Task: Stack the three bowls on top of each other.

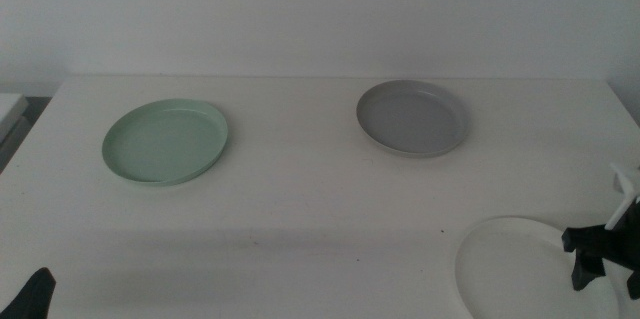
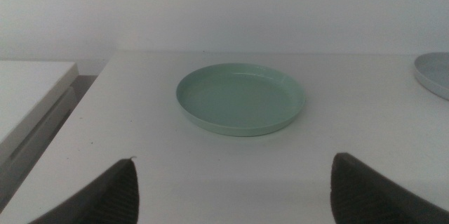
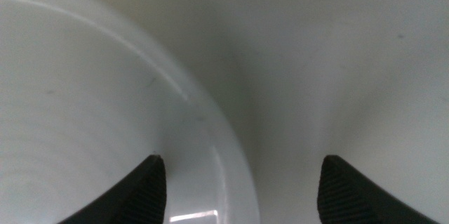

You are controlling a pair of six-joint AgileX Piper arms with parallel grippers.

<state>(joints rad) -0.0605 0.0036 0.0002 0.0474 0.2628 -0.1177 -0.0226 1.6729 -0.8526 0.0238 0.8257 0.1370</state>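
Middle view: the mint green bowl (image 1: 166,141) lies at the frame's upper left on the white worktop (image 1: 300,219), the grey bowl (image 1: 413,117) upper right of centre — well apart. The white bowl (image 1: 520,269) sits at the lower right corner, and the right end effector (image 1: 597,256) hangs over its right rim, jaws half open with the rim between them. The left end effector (image 2: 235,182) waits at the lower left edge — jaws wide, holding nothing.
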